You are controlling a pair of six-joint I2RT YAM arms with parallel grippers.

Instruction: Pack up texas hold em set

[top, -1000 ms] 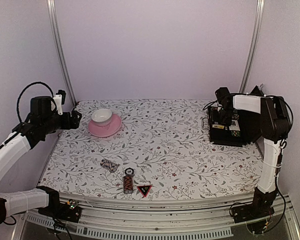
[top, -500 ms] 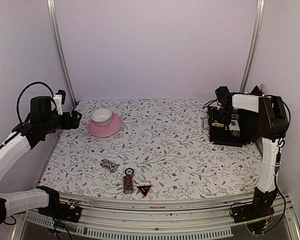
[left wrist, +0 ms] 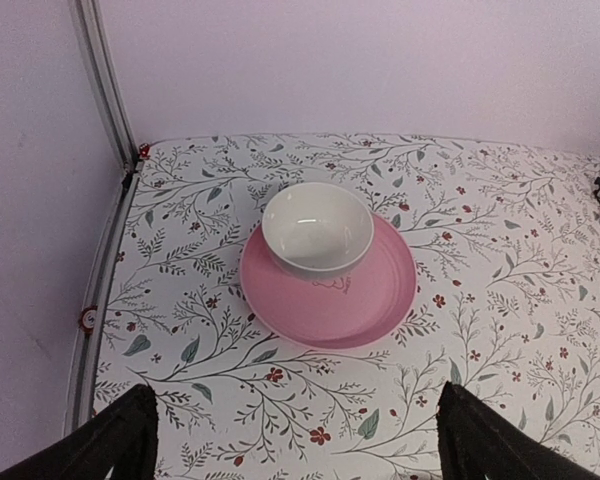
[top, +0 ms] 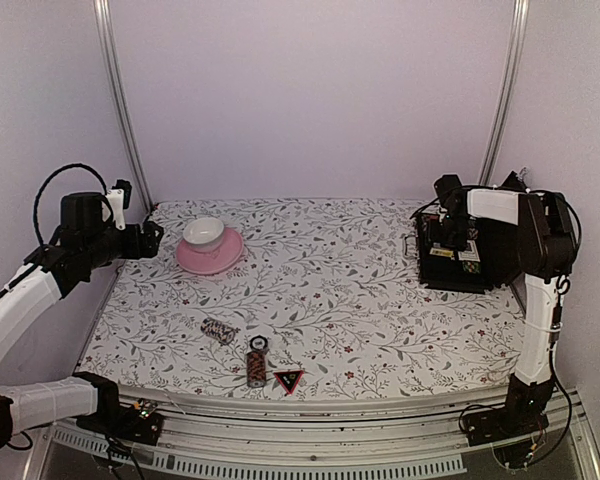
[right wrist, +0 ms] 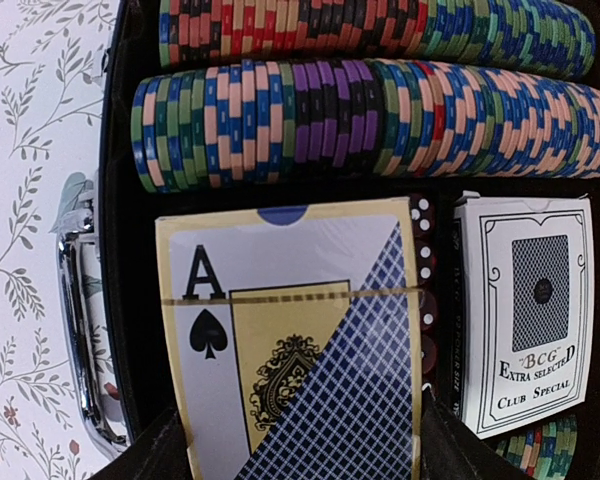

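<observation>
Risk: right hand [right wrist: 302,442] grips blue-and-cream boxed card deck [right wrist: 290,340], ace of spades showing, over its slot in flat black rectangular case [top: 480,270] at right side of floral bench [top: 360,290] — released askew, it could ride up on dark red dice row [right wrist: 427,300]. Left hand [left wrist: 300,440] gapes wide, empty, far left.

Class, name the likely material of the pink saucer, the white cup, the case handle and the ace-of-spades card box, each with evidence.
Pink saucer: glazed ceramic or perhaps melamine, smooth with soft sheen.
White cup: likely glazed ceramic, glossy highlights inside.
Case handle: chromed metal, mirror-like reflections.
Ace-of-spades card box: printed card, seemingly film-wrapped, gold tear strip.
</observation>
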